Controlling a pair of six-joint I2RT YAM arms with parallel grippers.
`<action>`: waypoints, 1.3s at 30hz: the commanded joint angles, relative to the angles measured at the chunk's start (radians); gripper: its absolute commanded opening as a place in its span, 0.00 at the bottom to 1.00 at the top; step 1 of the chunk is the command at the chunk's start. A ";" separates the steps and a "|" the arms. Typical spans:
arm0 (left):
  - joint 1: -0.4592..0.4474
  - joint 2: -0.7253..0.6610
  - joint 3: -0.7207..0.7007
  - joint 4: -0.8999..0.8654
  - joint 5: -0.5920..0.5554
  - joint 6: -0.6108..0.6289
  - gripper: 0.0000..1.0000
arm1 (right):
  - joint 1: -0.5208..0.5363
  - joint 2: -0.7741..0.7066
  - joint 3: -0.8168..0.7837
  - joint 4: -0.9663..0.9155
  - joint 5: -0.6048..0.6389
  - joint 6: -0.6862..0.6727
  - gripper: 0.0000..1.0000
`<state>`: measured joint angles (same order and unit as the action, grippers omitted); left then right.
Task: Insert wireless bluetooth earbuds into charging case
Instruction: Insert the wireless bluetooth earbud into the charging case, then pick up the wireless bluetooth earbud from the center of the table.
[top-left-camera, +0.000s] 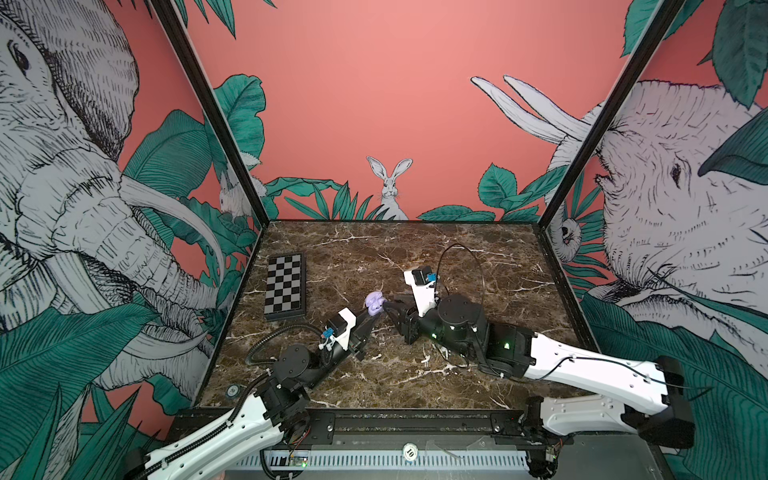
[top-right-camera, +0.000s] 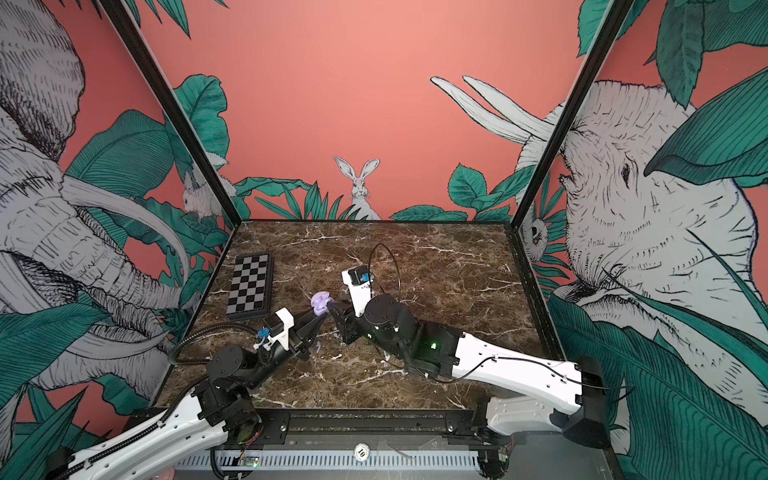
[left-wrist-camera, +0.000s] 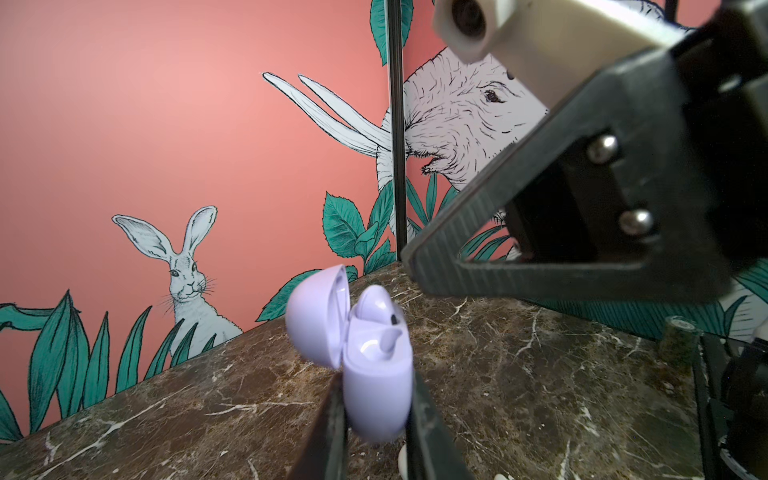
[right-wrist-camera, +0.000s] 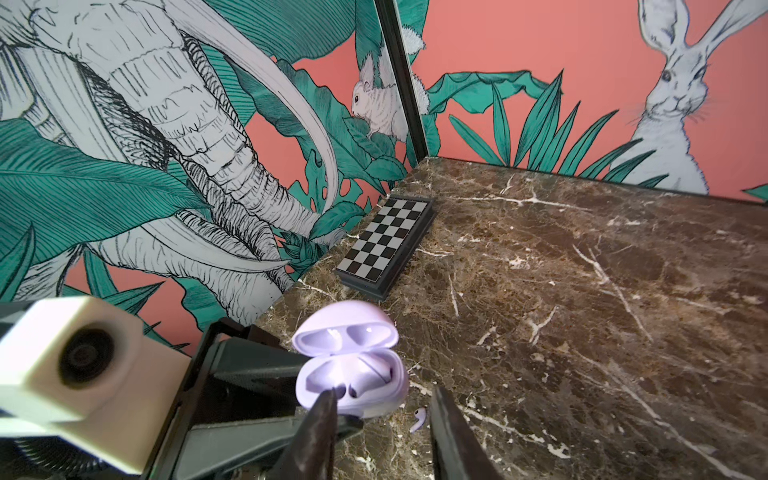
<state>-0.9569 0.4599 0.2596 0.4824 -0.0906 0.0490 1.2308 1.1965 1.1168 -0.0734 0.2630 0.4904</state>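
My left gripper (left-wrist-camera: 378, 399) is shut on the body of the lilac charging case (left-wrist-camera: 374, 386), held above the table with its lid open; both top views show it (top-left-camera: 374, 304) (top-right-camera: 321, 302). A lilac earbud (left-wrist-camera: 376, 305) stands in one well of the case, its head sticking up. My right gripper (right-wrist-camera: 383, 391) is open right at the case (right-wrist-camera: 353, 365), one fingertip (right-wrist-camera: 328, 401) at the case's rim, nothing between the jaws. A second lilac earbud (right-wrist-camera: 419, 419) lies on the marble below, also seen in a top view (top-right-camera: 316, 347).
A folded checkered board (top-left-camera: 284, 286) (right-wrist-camera: 384, 241) lies at the table's left side near the wall. A small white piece (left-wrist-camera: 402, 457) lies on the marble, partly hidden behind my left finger. Printed walls close the table on three sides.
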 joint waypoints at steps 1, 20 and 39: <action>0.000 -0.036 0.046 -0.057 -0.002 0.036 0.00 | 0.009 -0.054 0.071 -0.043 0.044 -0.074 0.50; 0.001 -0.390 0.333 -0.925 0.029 0.148 0.00 | -0.169 0.054 0.188 -0.493 -0.184 0.228 0.98; 0.000 -0.457 0.375 -0.943 0.068 0.086 0.00 | -0.146 0.765 0.521 -0.612 -0.379 0.629 0.80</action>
<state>-0.9550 0.0826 0.6090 -0.4873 -0.0410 0.1490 1.0718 1.9213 1.5658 -0.6289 -0.1207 1.0630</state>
